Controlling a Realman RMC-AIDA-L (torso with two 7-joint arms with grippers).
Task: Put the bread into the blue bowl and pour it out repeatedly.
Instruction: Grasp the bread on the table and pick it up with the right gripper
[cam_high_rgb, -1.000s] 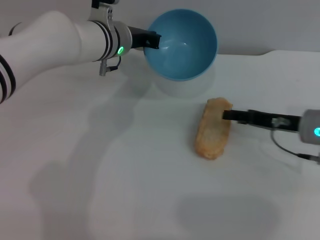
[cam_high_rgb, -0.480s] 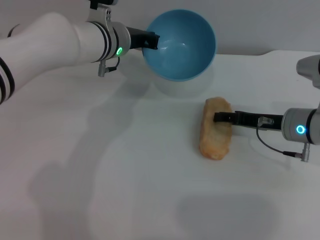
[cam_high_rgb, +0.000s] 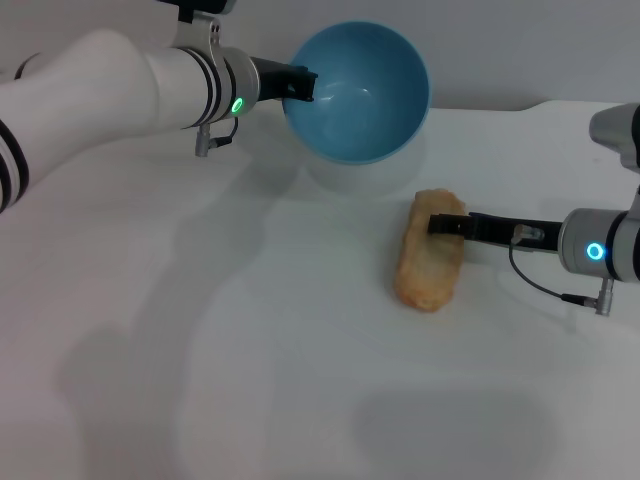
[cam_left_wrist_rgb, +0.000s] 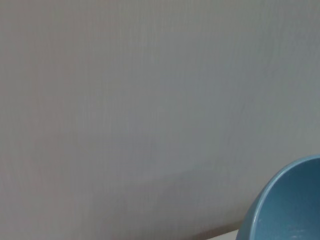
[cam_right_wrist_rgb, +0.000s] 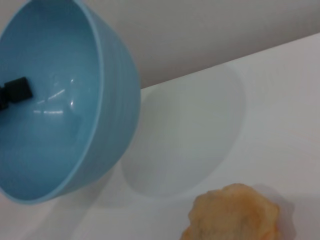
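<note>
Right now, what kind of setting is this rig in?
Probably a lab or test bench, not a kitchen: a plain white table against a bare grey wall, with only a toy bread and a blue bowl held tilted by the left gripper.

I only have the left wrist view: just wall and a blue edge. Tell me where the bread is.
Observer: The elongated orange-tan toy bread loaf lies on the white table, outside the round glossy light-blue bowl.
Operator: Report the bowl's pose.
Observer: The left hand grips its rim, holding it raised off the table and tipped, with nothing inside.
Operator: Give me the right hand.
Observer: The right hand reaches low over the table to the loaf's end nearer the bowl.
</note>
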